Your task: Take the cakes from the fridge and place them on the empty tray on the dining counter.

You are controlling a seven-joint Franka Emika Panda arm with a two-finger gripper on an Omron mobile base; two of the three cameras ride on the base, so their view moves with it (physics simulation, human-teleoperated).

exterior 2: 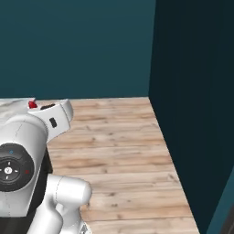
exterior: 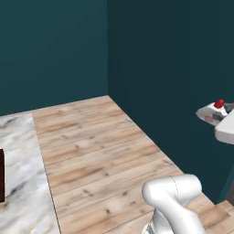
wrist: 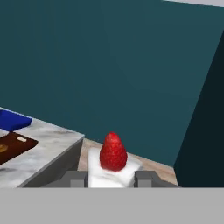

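Cake wedge with its red berry top sits pinched between my gripper's jaws, closed on its sides; it's soft, so I'd squeeze lightly. Marble dining counter at nine o'clock.

A white cake wedge topped with a red berry sits upright at the bottom centre of the hand view, pinched between the tool's two grey fingertips. At left in that frame lies the white-grey marble surface, and a corner of the blue tray rests on it at the left edge.
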